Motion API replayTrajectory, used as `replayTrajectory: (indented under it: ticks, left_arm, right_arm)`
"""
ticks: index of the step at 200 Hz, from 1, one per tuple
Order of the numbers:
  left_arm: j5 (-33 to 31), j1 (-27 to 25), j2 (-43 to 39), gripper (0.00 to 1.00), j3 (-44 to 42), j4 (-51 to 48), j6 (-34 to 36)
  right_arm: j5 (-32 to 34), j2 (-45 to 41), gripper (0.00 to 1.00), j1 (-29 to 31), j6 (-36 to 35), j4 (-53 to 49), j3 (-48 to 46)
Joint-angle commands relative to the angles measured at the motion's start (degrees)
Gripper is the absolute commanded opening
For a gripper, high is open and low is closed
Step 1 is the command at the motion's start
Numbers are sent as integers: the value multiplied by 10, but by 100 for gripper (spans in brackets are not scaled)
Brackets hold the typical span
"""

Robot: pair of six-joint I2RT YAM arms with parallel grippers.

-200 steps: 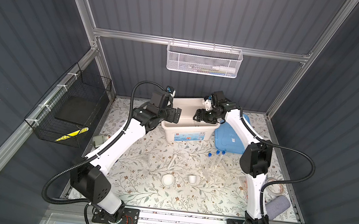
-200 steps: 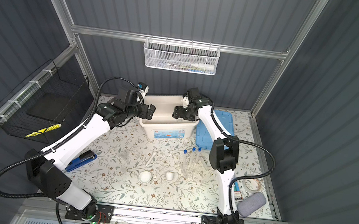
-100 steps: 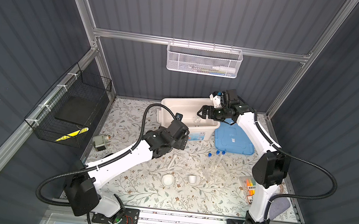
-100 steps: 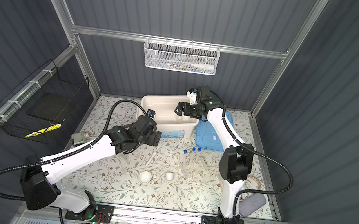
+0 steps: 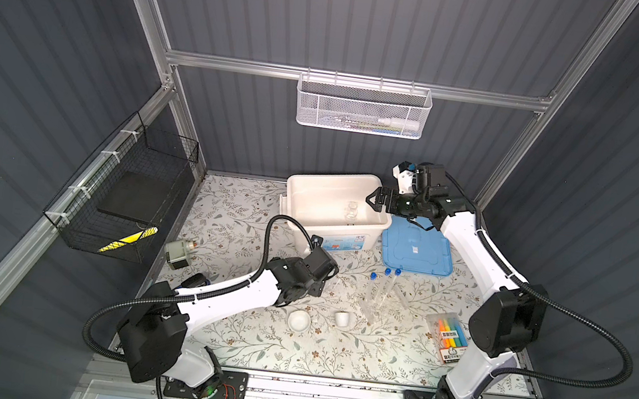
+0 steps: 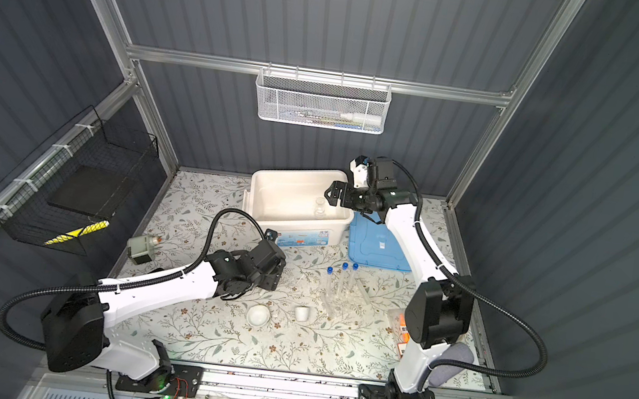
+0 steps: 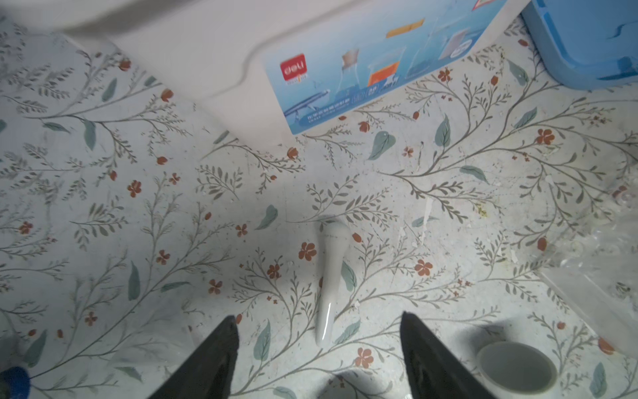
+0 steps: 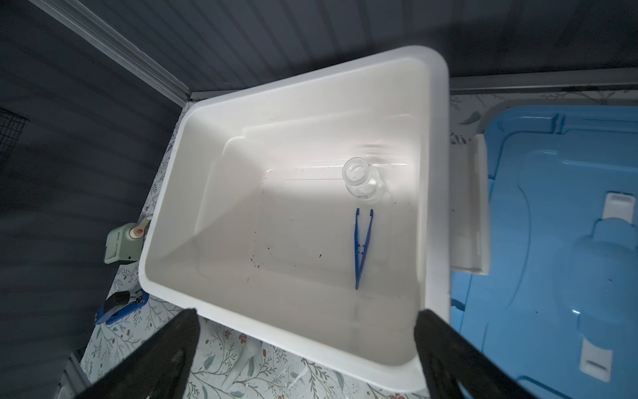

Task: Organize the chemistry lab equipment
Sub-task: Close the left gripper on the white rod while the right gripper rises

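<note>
We've swung our left gripper (image 7: 319, 319) away from the bin (image 8: 435, 172). Its jaws, apart and perhaps narrowing, bracket the white pestle (image 7: 331, 262). Our right gripper (image 8: 306, 312) gapes empty above the binned flask (image 8: 360, 176) and tweezers (image 8: 362, 248). Pestle next.

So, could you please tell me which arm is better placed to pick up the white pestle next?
Left, most likely. The left tool hangs open over the pestle, jaws either side of its narrow end; the right tool is open above the white bin, well away.
</note>
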Motion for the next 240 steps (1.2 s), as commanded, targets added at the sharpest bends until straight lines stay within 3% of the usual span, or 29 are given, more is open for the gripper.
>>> replayTrajectory:
  ticks: [1,47,106,240]
  left_arm:
    - [35,0,14,74,-23,34,-12]
    - [85,30,61,70,-24,62,6]
    - [139,78,96,55,-33,91,36]
    - [163,80,149,32,-30,102,65]
  right_arm:
    - [20,-14,99,-5,3,10,-10]
    - [29,-27,99,-11,9,9,-37]
    - [46,-48,99,-17,14,8,-59]
    - [55,-54,99,-24,14,1,-60]
